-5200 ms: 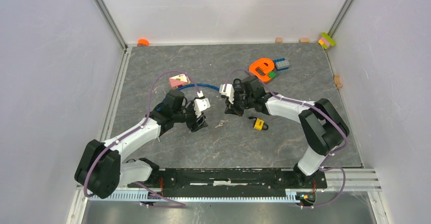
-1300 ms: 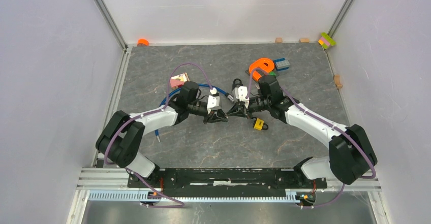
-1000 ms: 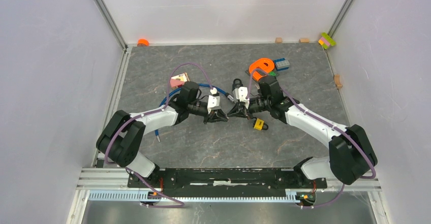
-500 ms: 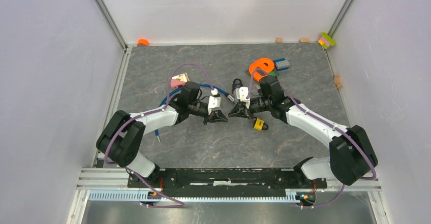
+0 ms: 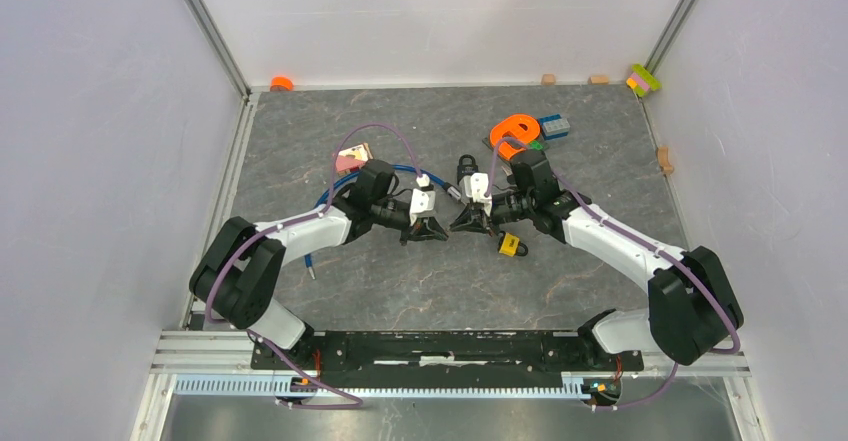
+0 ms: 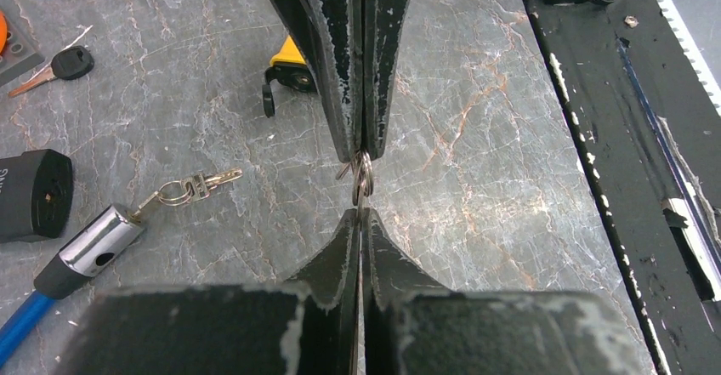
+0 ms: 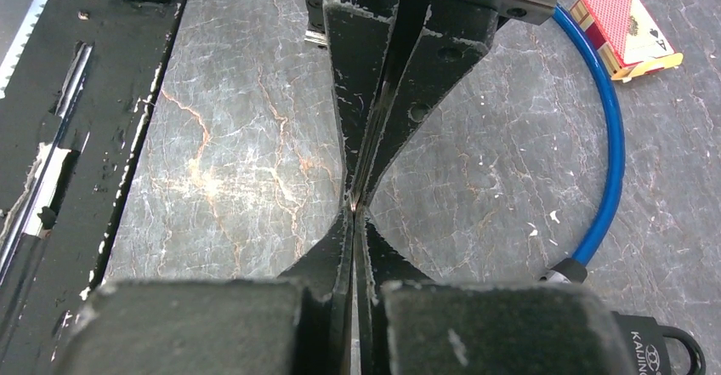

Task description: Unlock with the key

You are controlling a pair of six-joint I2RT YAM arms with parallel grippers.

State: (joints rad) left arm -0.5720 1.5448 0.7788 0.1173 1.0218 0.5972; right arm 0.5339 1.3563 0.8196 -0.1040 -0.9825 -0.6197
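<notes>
Key ring (image 6: pixel 362 179): a thin metal ring held above the middle of the table, between the two gripper tips. I cannot make out a key blade on it.
Right gripper (image 6: pixel 363 147): closed, pinching the far edge of the ring.
Left gripper (image 6: pixel 360 220): closed on the near edge of the ring, so the two grippers meet tip to tip.
Change: within the last second the left jaws have come together on the ring. In the top view neither arm has shifted noticeably.
Meaning: this looks like a hand-over, with both grippers holding at once. One must let go before the key can be turned toward a keyhole, and this key is not in a lock yet.
Locks: the yellow padlock (image 5: pixel 511 245) lies on the table just beside the right arm's wrist. A black padlock (image 6: pixel 30 192) lies near the silver end (image 6: pixel 89 249) of a blue cable (image 7: pixel 608 137).
Other keys: a small bunch (image 6: pixel 189 190) lies at that silver end, and a black-headed key (image 6: pixel 59 63) lies well apart from it.
Table (image 5: pixel 400 281): a grey marbled slab with a black rail along its near edge.
Room: plain white panels on three sides with metal corner posts. Small coloured blocks sit along the far edge.
</notes>
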